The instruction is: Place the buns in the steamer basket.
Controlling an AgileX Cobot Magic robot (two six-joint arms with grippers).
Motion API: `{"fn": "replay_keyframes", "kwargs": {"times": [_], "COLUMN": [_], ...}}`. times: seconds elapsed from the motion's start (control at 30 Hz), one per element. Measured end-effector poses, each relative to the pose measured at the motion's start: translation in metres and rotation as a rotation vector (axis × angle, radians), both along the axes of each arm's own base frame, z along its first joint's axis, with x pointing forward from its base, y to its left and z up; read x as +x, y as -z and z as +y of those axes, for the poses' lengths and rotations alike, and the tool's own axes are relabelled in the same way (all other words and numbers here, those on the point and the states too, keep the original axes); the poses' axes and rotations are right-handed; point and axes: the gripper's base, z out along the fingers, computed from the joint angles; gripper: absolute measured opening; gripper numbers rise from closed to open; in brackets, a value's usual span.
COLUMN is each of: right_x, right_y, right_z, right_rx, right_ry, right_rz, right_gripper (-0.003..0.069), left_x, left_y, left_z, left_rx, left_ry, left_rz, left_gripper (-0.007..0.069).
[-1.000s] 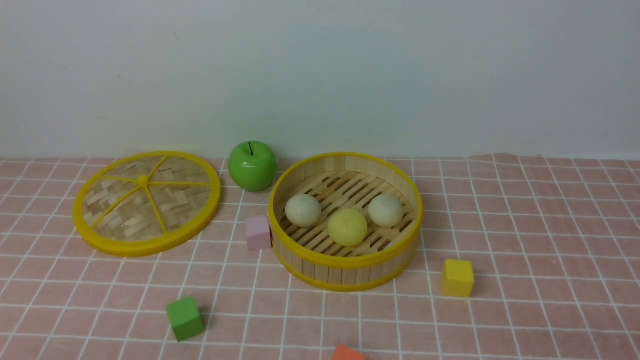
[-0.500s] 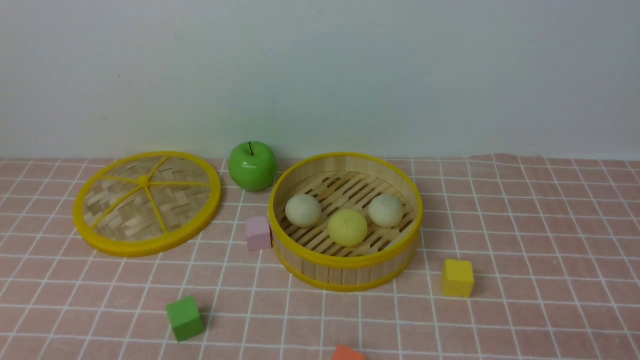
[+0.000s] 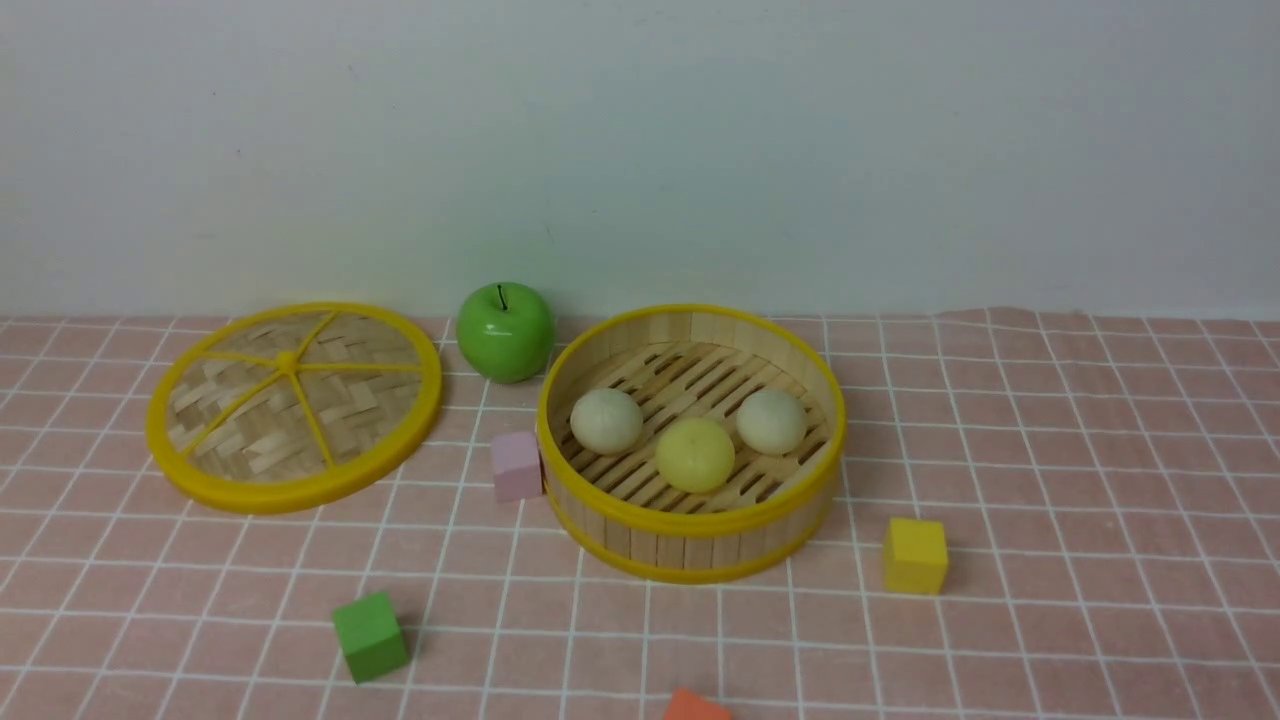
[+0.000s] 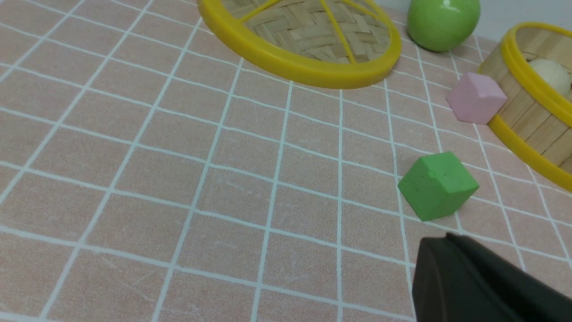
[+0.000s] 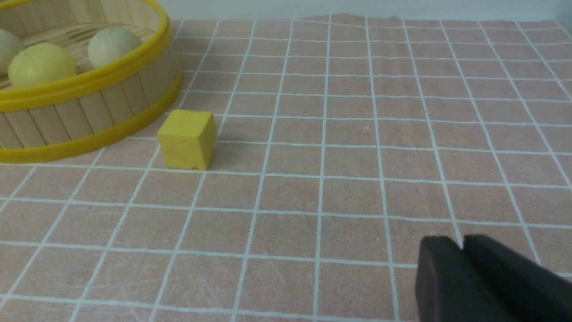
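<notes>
**Three buns sit in the basket, both claws kept low and away**

All three buns are seen inside the steamer basket point(image 3: 690, 545). One white bun point(image 3: 606, 421) is placed on the left, the yellow bun point(image 3: 695, 454) is set in the middle near the front wall, and the other white bun point(image 3: 771, 421) is on the right. The buns are close together, and the yellow one is just beside the front wall. The back half of the slatted floor is left bare.

A pink block point(image 3: 516, 465) is found touching or almost touching the basket's left wall. A green apple point(image 3: 505, 331) is placed behind the basket's left side, near the wall. The flat lid point(image 3: 294, 404) is laid well off to the left. A yellow block point(image 3: 914, 555) is set near the basket's front right side, with a gap between them. A green block point(image 3: 370, 635) and an orange block point(image 3: 695, 706) are found near the front edge.

Wide open cloth point(image 3: 1100, 450) is seen to the right of the basket.

The left claw point(image 4: 451, 241) is clenched tight and held low, just short of the green block. The right claw point(image 5: 462, 245) is seen with a thin slit between its tips; nothing is gripped, and it cannot be told if it is released.
</notes>
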Motion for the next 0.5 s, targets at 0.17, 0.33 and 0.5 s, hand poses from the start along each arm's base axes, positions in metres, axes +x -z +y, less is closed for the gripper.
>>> {"fn": "replay_keyframes", "kwargs": {"times": [0.17,0.33,0.5], "right_x": [0.0000,0.0000,0.0000], "right_y": [0.0000,0.0000,0.0000], "right_z": [0.0000,0.0000,0.0000], "right_rx": [0.000,0.000,0.000], "right_ry": [0.000,0.000,0.000], "right_rz": [0.000,0.000,0.000], "right_gripper": [0.0101,0.0109,0.0115], "left_x": [0.0000,0.0000,0.0000], "left_y": [0.0000,0.0000,0.0000], "left_z": [0.0000,0.0000,0.0000], "left_rx": [0.000,0.000,0.000], "left_ry": [0.000,0.000,0.000], "left_rz": [0.000,0.000,0.000], "left_gripper": [-0.0013,-0.0013,-0.0011]}}
